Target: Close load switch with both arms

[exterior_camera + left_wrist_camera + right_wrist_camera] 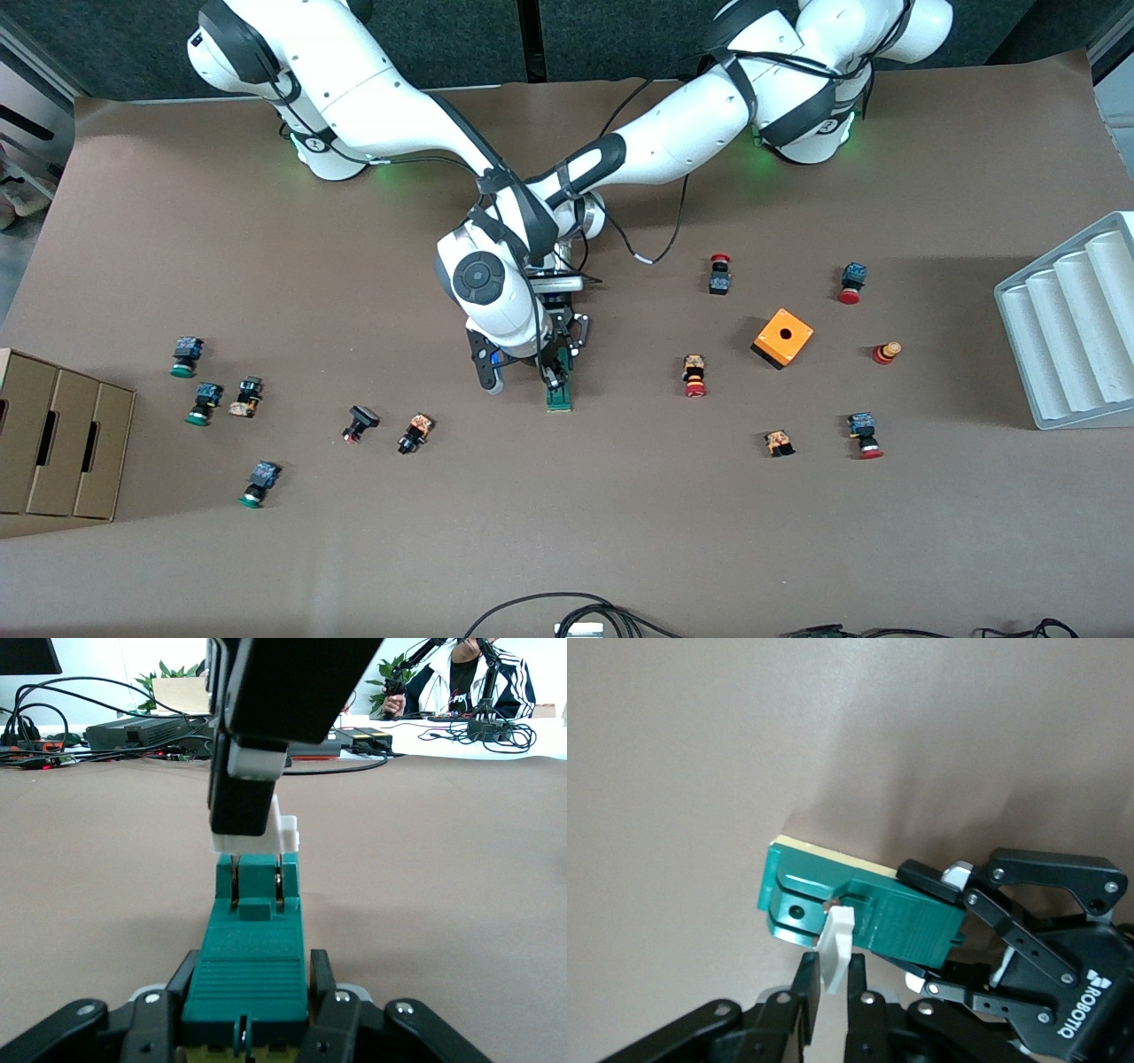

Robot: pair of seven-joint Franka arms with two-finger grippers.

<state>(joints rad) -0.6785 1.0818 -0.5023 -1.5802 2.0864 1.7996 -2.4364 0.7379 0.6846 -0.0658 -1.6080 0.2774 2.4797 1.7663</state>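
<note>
The load switch (pixel 558 399), a narrow dark-green block, lies on the brown table near the middle. My left gripper (pixel 251 979) is shut on the end of its green body (pixel 251 966), one finger (pixel 320 973) on each side. My right gripper (pixel 833 985) comes down from above and is shut on the white lever (pixel 835 948), which sticks up from the block's other end. The left wrist view shows the right gripper's fingers (pixel 241 811) clamping that lever (pixel 285 831). In the front view both grippers (pixel 567 350) (pixel 554 377) crowd over the switch and hide most of it.
Several push-buttons with red or green caps lie scattered toward both ends of the table. An orange cube (pixel 783 337) sits toward the left arm's end, with a white ribbed tray (pixel 1067 337) at that table edge. A cardboard box (pixel 58 439) stands at the right arm's end. Cables (pixel 567 611) lie at the front edge.
</note>
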